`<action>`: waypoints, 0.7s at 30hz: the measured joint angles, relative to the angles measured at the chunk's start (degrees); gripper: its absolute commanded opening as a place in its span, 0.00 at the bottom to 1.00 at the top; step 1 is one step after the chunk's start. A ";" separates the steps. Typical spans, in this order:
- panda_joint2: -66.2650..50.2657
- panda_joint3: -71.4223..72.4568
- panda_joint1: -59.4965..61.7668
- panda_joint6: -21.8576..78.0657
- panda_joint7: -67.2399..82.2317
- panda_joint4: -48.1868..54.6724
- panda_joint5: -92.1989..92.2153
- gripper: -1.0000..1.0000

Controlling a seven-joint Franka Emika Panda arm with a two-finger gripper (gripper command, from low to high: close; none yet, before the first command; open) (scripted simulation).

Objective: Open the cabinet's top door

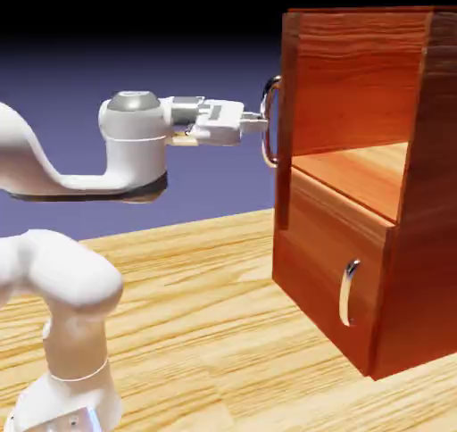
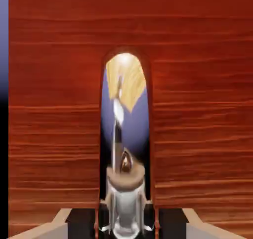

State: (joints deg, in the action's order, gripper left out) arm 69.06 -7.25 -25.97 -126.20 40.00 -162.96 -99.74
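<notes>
The cabinet (image 1: 419, 243) is a tall reddish-brown wooden box at the exterior view's right. Its top door (image 1: 287, 109) shows nearly edge-on at the cabinet's left front corner, and the upper compartment's inside and shelf show behind it. A long curved silver handle (image 1: 267, 152) sits on the door's outer face. My gripper (image 1: 260, 124) reaches level from the left and is shut on that handle around mid-height. In the hand view the door's wood (image 2: 54, 109) fills the picture. The mirror-like handle (image 2: 122, 134) runs up the middle from between my fingertips (image 2: 124, 218).
Below the top door is the shorter lower panel (image 1: 321, 270) with its small silver handle (image 1: 348, 292), closed. The cabinet stands on a light wooden table (image 1: 196, 305). My arm's white base and elbow fill the exterior view's lower left.
</notes>
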 measured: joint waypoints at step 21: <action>-12.54 43.61 4.89 39.74 -2.83 13.38 40.18 0.00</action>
State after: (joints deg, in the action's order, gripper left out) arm 56.51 36.36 -21.08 -86.46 37.17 -149.58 -59.57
